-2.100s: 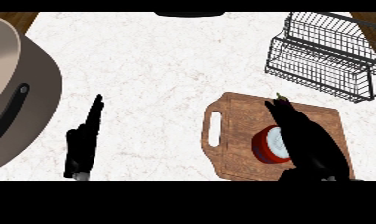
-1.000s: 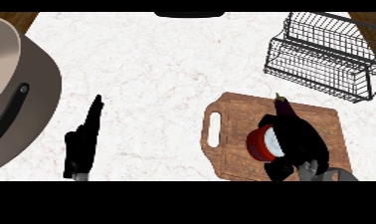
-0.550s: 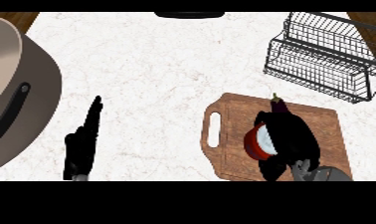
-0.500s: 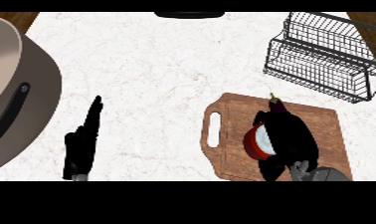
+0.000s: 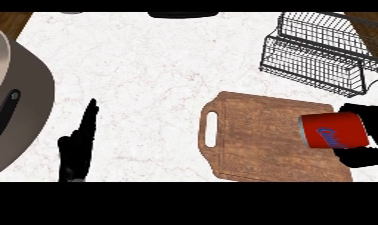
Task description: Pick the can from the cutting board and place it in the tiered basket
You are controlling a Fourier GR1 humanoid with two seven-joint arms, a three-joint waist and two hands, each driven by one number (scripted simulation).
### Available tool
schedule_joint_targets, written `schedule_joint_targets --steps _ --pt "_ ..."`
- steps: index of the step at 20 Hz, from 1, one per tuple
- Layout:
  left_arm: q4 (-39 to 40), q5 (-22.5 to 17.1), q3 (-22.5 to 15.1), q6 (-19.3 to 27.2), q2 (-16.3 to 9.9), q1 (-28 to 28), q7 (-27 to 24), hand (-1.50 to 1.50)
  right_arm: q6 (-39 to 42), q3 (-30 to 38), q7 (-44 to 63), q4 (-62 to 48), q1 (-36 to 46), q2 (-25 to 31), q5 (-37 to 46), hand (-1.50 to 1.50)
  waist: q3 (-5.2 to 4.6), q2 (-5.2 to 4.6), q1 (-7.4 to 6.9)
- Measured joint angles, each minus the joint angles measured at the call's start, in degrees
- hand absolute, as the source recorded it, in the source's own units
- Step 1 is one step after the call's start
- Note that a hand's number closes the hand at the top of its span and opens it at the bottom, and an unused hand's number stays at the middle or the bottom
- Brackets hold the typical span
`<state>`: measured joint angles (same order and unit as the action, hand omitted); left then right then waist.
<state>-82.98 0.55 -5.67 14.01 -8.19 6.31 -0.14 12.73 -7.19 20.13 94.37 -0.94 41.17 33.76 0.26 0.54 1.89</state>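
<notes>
Covering the scene, a white marbled counter [image 5: 148, 69] is being occupied by a wooden cutting board [image 5: 258, 139] and a wire tiered basket [image 5: 317, 54]. A red can [image 5: 334, 130] with unreadable blue lettering is being gripped by the right robot hand [image 5: 358, 156] at the board's right edge; the left robot hand [image 5: 80, 141] is being rested open.

Red can held over the right edge of the cutting board

The right hand [image 5: 360, 155] curls round the red can [image 5: 334, 130], which lies tipped on its side above the cutting board [image 5: 266, 144] at the view's right edge. The wire tiered basket [image 5: 319, 54] stands beyond the board on the white marble bench [image 5: 148, 69]. The left hand [image 5: 78, 144] rests near the lower left, fingers straight, beside a large grey pan [image 5: 22, 114].
</notes>
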Motion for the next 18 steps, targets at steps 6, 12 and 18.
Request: schedule_joint_targets --steps 6,12,18 --pt "-1.02 -0.25 0.52 0.06 -0.37 0.63 1.55 0.0 0.48 18.39 -11.44 -2.92 -3.78 5.28 -15.01 1.5 0.03 0.14 0.81" --pt "-0.99 0.0 0.61 -0.1 -0.47 0.88 1.17 0.0 5.06 36.01 -14.36 -0.81 -4.27 10.17 -29.01 1.5 -0.08 0.29 0.96" --pt "-1.3 0.78 0.21 -0.39 -0.24 0.92 0.54 0.0 10.95 49.6 -14.0 1.9 -5.01 15.66 -35.72 1.5 -0.15 0.05 -0.24"
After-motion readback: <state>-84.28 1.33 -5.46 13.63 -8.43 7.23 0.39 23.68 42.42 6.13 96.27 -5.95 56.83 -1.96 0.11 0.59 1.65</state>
